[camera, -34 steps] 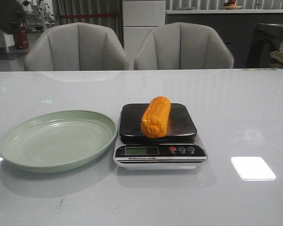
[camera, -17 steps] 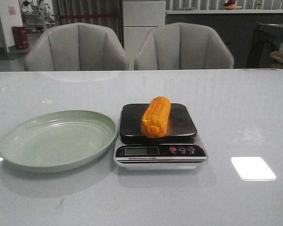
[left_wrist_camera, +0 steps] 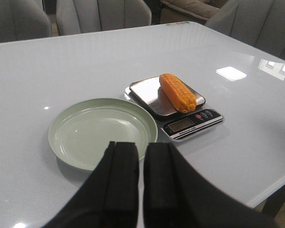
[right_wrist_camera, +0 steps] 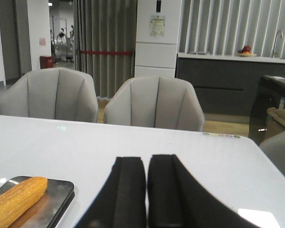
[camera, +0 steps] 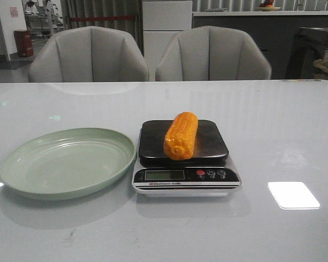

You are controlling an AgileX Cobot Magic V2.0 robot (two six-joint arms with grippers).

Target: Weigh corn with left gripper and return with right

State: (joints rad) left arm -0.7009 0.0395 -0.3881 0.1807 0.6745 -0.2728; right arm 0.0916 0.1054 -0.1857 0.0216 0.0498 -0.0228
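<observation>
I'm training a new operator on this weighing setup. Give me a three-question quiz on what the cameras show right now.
1. True or false: the corn lies on the scale.
2. Which side of the scale is the green plate on, in the front view?
A. left
B. right
C. behind
3. Fill in: both the left gripper and right gripper are empty, with fingers nearly ____.

Key: 1 true; 2 A; 3 closed.
</observation>
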